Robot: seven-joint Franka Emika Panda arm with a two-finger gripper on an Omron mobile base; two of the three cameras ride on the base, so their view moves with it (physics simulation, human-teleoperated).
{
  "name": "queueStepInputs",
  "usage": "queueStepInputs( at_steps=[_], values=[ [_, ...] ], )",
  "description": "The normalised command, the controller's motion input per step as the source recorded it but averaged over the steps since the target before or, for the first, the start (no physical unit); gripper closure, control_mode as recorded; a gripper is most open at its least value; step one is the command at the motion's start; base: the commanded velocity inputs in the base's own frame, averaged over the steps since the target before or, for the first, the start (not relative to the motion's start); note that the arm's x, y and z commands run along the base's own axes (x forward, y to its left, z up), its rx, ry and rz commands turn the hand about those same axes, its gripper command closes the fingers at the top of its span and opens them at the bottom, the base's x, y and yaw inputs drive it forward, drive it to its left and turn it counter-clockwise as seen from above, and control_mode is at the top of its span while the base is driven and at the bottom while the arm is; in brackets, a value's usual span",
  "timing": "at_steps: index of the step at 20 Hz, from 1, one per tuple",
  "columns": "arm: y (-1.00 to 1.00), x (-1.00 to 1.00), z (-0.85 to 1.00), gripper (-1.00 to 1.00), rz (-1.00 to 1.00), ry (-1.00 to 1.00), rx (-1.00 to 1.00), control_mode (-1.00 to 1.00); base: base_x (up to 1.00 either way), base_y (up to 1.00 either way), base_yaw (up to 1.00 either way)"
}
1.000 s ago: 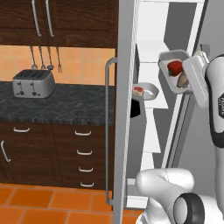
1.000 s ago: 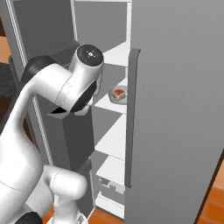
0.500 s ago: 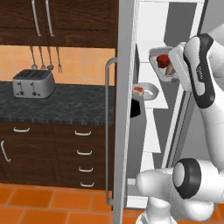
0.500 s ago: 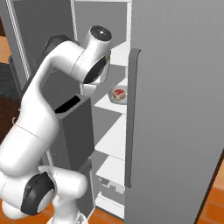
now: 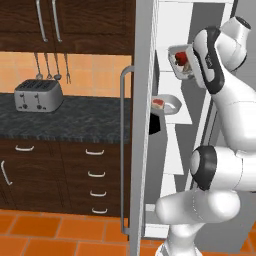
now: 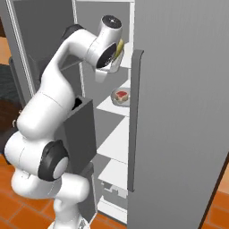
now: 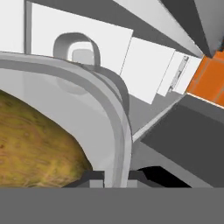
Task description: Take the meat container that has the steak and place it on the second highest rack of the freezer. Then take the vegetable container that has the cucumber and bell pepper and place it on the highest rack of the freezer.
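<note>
1. Two grey trays sit within the tall grey freezer (image 6: 179, 112), whose white shelves (image 6: 117, 142) show past the grey door (image 5: 145, 125) with its long vertical bar handle (image 5: 123, 150).
2. On a white shelf rests the shallow grey rounded-square meat container (image 5: 167, 103), well below the other tray; it holds one pink-red slab of steak with a pale rim (image 6: 120, 95).
3. Up near the highest shelf, the small grey rectangular vegetable container (image 5: 181, 57) is tilted in the air, beside the white arm's wrist.
4. Inside it lie a long yellowish-brown cucumber (image 6: 119, 48), large and close in the hand view, and a small glossy red bell pepper (image 5: 182, 59).
5. At the bottom of the hand view, the two-finger tool (image 7: 114, 176) is pinching that tray's rim between its dark tips.
6. No writing or labels can be read anywhere.
</note>
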Motion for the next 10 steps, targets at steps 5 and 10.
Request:
queueStepInputs(
  at_steps=[5, 10],
  values=[
    [-0.26, 0.91, 0.04, 1.0, -0.04, 0.0, 0.0, -1.0, 0.0, 0.0, 0.0],
    [-0.27, 0.94, 0.0, 1.0, -0.03, 0.0, 0.0, -1.0, 0.0, 0.0, 0.0]
  ],
)
